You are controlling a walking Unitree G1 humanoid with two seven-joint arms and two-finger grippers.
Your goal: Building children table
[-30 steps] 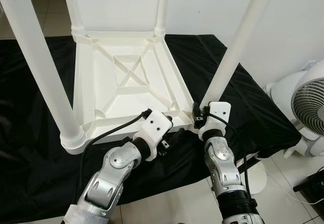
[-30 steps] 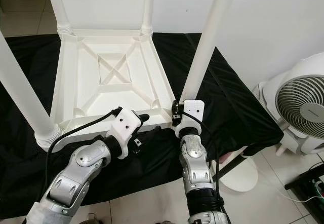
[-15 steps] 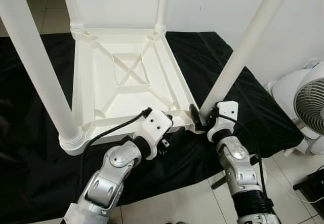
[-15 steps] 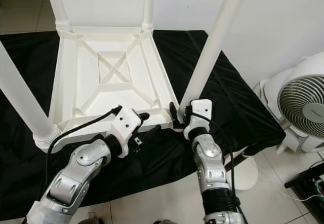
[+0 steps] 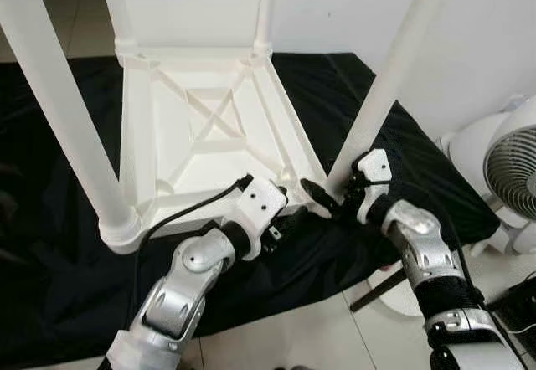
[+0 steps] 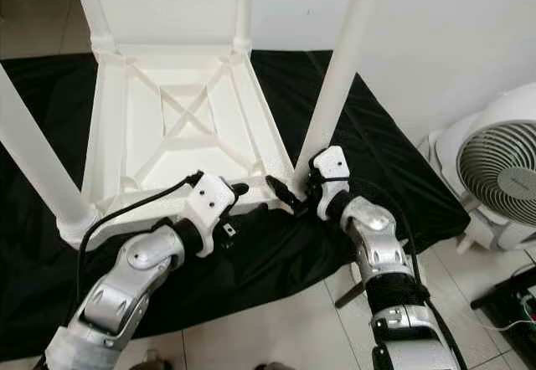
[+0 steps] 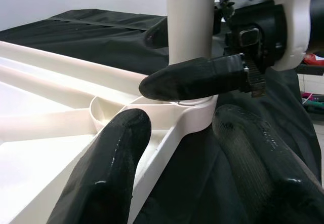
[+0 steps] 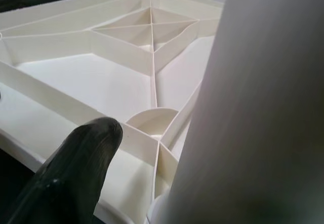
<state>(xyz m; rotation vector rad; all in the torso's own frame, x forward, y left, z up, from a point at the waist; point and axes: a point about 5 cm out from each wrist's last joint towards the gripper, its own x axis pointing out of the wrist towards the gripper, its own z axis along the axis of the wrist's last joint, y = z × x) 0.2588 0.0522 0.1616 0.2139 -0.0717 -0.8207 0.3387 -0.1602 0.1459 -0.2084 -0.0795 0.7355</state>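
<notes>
table leg [image 5: 394, 85] in right gripper [image 5: 328, 196]

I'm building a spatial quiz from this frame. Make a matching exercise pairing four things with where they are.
Things:
1. left gripper
2. right gripper
3. fan
4. black cloth

Places:
A. on the floor, at the robot's right
B. spread under the upturned table
C. at the table's near edge
D. at the base of the near right leg

Pairs: 1-C, 2-D, 3-A, 4-B
</notes>
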